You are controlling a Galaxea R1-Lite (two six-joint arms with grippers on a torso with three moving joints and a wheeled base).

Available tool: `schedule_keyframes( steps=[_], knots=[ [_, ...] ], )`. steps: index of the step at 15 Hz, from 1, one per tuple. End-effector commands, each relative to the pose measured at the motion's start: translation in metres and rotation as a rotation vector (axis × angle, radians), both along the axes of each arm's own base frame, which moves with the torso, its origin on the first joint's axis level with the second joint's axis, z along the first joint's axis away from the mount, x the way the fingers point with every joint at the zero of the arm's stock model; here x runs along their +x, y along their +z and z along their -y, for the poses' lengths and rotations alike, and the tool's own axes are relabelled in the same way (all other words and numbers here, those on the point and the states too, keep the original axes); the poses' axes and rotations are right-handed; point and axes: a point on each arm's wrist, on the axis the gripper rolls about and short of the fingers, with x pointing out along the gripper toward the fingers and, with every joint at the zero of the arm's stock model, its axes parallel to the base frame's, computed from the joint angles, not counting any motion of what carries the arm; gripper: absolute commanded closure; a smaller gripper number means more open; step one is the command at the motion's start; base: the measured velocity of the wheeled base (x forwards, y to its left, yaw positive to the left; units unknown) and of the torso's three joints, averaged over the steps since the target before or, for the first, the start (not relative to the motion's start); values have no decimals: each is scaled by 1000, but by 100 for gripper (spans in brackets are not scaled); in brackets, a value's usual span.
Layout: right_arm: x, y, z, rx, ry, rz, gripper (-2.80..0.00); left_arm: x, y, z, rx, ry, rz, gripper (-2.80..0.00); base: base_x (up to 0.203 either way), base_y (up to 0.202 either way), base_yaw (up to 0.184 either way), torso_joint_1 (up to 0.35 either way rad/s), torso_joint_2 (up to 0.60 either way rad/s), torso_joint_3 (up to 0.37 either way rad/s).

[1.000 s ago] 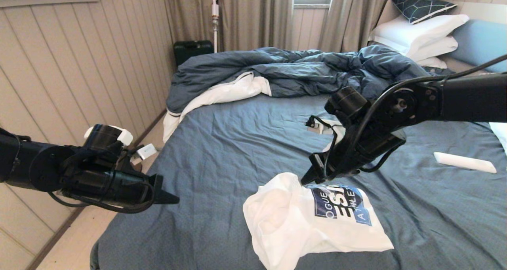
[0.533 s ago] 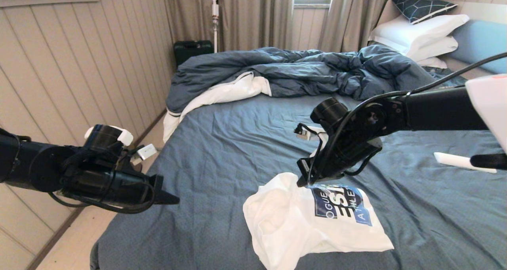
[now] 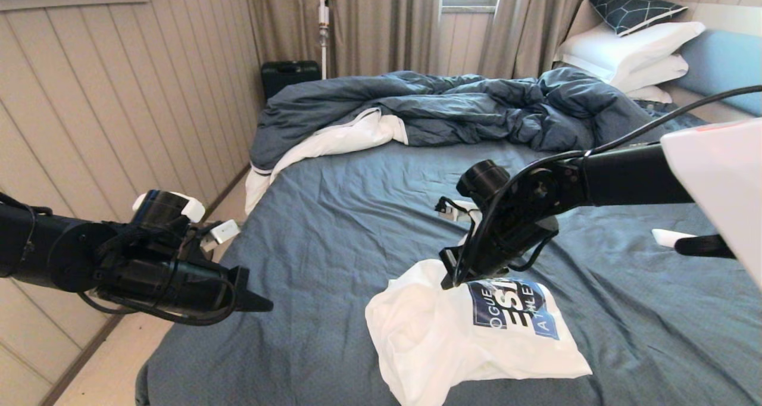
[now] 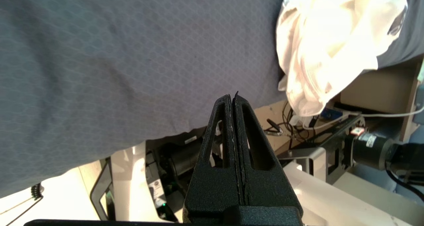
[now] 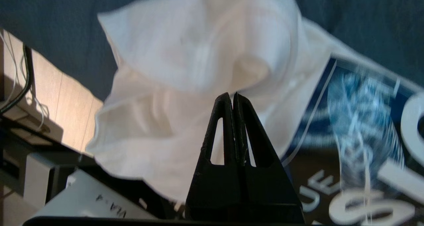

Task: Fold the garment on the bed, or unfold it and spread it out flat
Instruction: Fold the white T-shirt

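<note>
The white garment lies crumpled near the front edge of the bed. A blue printed patch with white letters faces up on it. My right gripper is shut and empty, its tip just above the garment's rear bunched part, beside the print. In the right wrist view the shut right gripper points at the white folds of the garment. My left gripper is shut and empty, hovering by the bed's front left corner. The left wrist view has the left gripper over the sheet's edge, the garment off to one side.
A rumpled dark blue duvet with white lining fills the far part of the bed. White pillows are stacked at the far right. A white flat object lies on the sheet at right. A panelled wall runs along the left.
My right arm has moved left and toward the front, lowering its shut gripper onto the rear of the garment. The left arm has barely shifted. The garment has not moved.
</note>
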Motion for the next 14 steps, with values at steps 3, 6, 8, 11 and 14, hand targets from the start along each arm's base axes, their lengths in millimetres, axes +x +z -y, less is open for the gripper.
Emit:
schedule_keyframes(
  steps=[3,6,8,11,14],
  knots=[
    [10,-17,-15,22,21,51,0,0,-1,1,-4,-4,-7,0,0,0,0,0,0,0],
    [11,-19,-14,-6,2,59,0,-2,-1,3,-14,-16,-12,0,0,0,0,0,0,0],
    [11,-24,-15,-46,-21,82,0,-2,-1,3,-15,-16,-11,0,0,0,0,0,0,0],
    [3,-24,-37,-23,19,148,0,-5,4,2,-38,-31,7,0,0,0,0,0,0,0],
    [2,1,-40,28,-29,223,0,-2,16,3,-60,-42,73,0,0,0,0,0,0,0]
  ],
)
